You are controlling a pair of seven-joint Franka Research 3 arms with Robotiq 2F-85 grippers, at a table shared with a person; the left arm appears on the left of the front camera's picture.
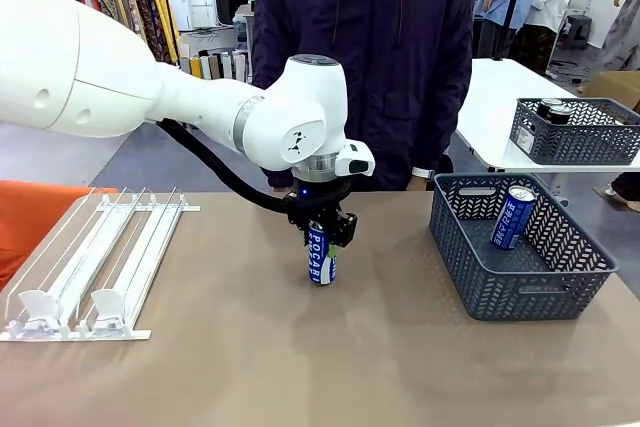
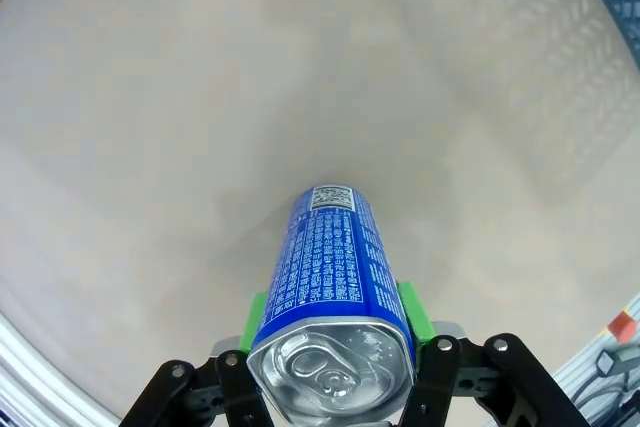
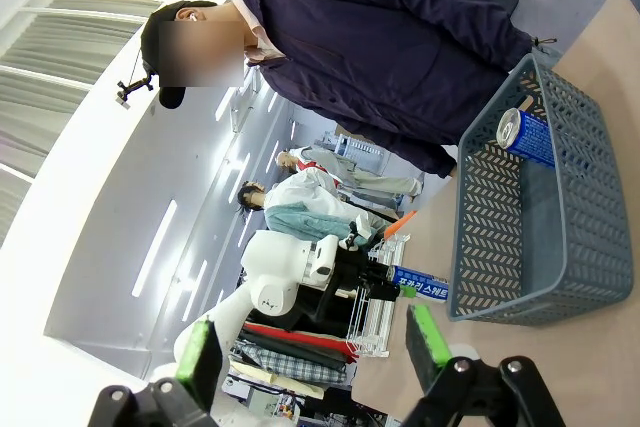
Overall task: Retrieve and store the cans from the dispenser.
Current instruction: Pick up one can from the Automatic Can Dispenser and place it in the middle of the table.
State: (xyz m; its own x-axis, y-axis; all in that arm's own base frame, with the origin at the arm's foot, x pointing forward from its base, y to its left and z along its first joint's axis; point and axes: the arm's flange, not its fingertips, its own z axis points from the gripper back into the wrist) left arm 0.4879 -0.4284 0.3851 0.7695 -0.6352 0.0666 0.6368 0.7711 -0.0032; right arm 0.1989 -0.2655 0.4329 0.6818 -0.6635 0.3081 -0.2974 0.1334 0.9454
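My left gripper (image 1: 322, 237) was clamped on a blue can (image 1: 320, 256) at the centre of the front view, the can upright with its base on or just above the tan table (image 1: 300, 367); I could not tell which. In my left wrist view the green pads (image 2: 413, 309) pressed the can's sides just under its silver top (image 2: 330, 372), and its long axis ran straight away from me toward the tabletop.

The dark grey basket (image 1: 480, 292) sat at the right of the front view, well apart from the held can, with another blue can (image 1: 513, 217) already leaning inside it against the far wall. The dispenser (image 1: 90, 267) lay at the lower left, its lanes showing no cans that I could see.

My right gripper (image 3: 315, 347) stood with its fingers apart and nothing between them, at the bottom of its own view, which looked toward the basket (image 3: 520, 237) and the person in a dark jacket (image 1: 365, 57) at the table's far side.

I judged that the move ahead turned on one thing: the basket lay to picture right of the can, but the can, held vertical, was to be released right where it was, on the table. My left arm already had the can, so it was the one to let go of it.
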